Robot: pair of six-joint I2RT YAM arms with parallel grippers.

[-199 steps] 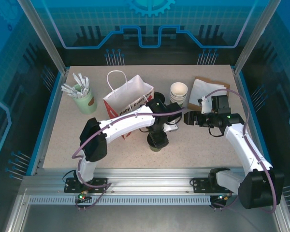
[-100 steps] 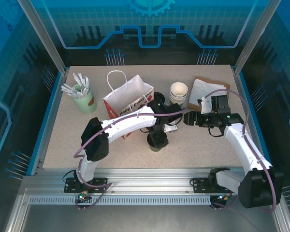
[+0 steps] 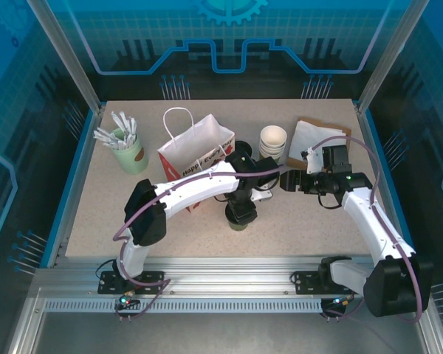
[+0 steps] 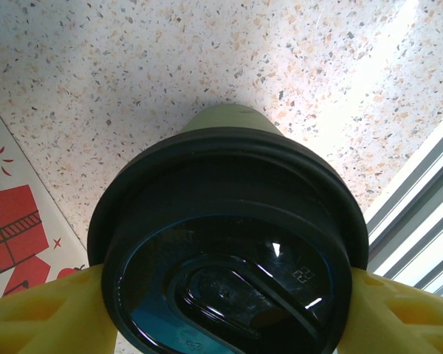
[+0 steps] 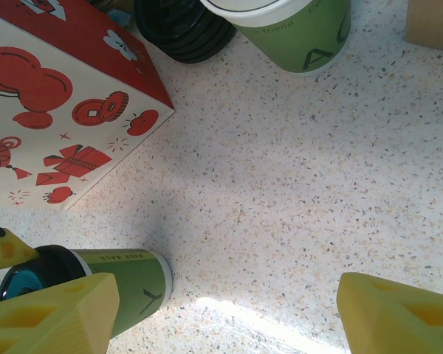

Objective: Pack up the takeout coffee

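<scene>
The takeout coffee (image 4: 229, 243), a green paper cup with a black lid, stands on the speckled table in front of the white and red paper bag (image 3: 196, 147). From above, my left gripper (image 3: 240, 212) sits right over it, so just the cup's base (image 3: 238, 226) shows. In the left wrist view my left gripper (image 4: 229, 313) has a yellow finger (image 4: 44, 313) on each side of the lid; the lid hides whether they touch. My right gripper (image 3: 288, 181) hovers open to the right, with bare table between its fingers (image 5: 52, 310). The cup (image 5: 129, 284) stands upright at its left finger.
A stack of lidless green cups (image 3: 273, 140) and black lids (image 5: 181, 29) stand behind the coffee. A pale green cup of white sticks (image 3: 129, 151) is at the far left. Napkins on brown paper (image 3: 317, 136) lie at the back right. The table's metal front rail (image 3: 229, 265) is close.
My left gripper's fingers have drawn in towards the lid while the arm stayed over the cup. The right arm has not moved.
</scene>
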